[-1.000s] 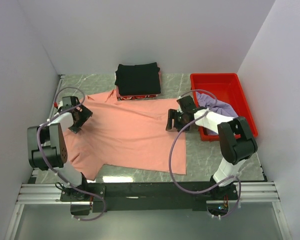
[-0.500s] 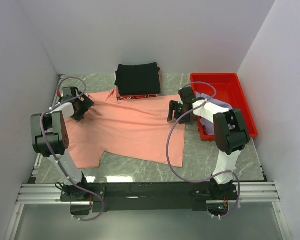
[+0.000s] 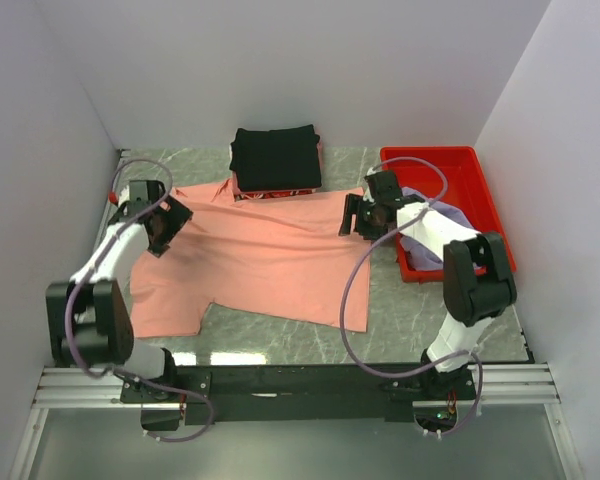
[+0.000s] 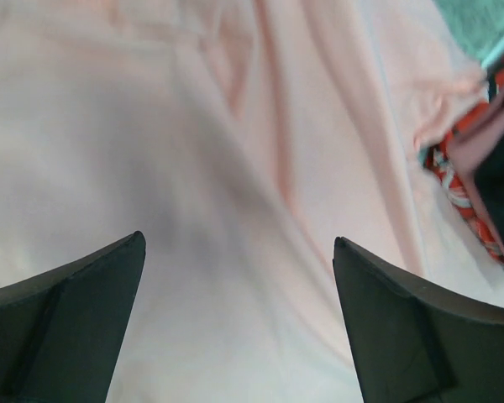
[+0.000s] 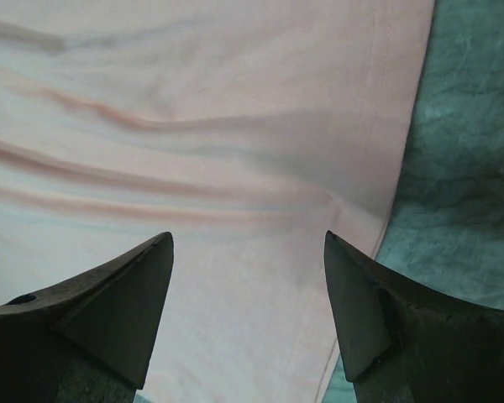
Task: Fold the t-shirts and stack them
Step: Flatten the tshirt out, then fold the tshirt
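Surroundings: A red plastic tray is sitting at the far right corner of the green marbled table, just beside the right arm.
Lavender t-shirt: It is lying crumpled inside the tray, and the right arm is partly covering it.
Black t-shirt: It is resting in a neat rectangular fold at the middle of the table's far edge, on a red patterned cloth.
Salmon-pink t-shirt: It is lying spread out across the middle of the table, with its far edge reaching the black stack.
Left gripper: It is hovering over the pink shirt's far left part with its jaws spread wide and gripping nothing. The fingers are not touching the cloth.
Right gripper: It is hanging over the shirt's far right corner by the hem, also spread and gripping nothing.
Materials: The pink cloth is showing soft, shallow wrinkles. The fingers are looking dark, matte and wedge-shaped.
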`<control>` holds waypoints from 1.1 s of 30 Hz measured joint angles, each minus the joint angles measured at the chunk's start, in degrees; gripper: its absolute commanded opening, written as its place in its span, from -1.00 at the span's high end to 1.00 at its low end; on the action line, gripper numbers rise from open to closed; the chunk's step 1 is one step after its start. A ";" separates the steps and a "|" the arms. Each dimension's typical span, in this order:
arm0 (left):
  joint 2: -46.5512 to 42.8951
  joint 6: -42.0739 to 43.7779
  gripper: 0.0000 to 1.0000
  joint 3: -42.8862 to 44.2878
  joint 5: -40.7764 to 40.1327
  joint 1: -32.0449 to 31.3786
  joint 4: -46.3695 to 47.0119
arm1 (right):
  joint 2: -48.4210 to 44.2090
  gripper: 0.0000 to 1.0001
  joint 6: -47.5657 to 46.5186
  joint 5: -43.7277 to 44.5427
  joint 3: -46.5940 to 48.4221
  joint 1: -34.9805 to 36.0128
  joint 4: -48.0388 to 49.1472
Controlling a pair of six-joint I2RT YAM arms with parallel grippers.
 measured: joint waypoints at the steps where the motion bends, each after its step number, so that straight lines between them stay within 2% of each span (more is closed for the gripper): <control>1: -3.02 -1.92 -0.99 -1.44 -1.20 -1.14 -1.42 | -1.44 -0.58 0.00 -0.07 -0.48 0.00 0.09; 9: -25.27 -13.86 -0.99 -20.90 -7.61 -2.49 -14.47 | -10.36 -0.60 0.46 0.87 -4.59 0.61 1.25; 14: -35.50 -19.63 -0.99 -25.33 -11.61 -2.47 -21.88 | -13.73 -0.61 0.92 0.87 -7.32 0.90 1.25; 23: -32.63 -29.05 -0.98 -25.42 -13.20 -2.47 -29.09 | -16.00 -0.61 1.95 1.07 -10.45 0.90 1.95; 30: -32.65 -32.37 -0.76 -28.68 -12.46 -2.47 -30.08 | -15.67 -0.61 1.95 0.83 -10.45 1.01 2.16; 33: -33.07 -33.27 -0.73 -30.38 -12.13 -2.47 -30.08 | -15.10 -0.61 1.90 0.83 -10.43 1.01 2.34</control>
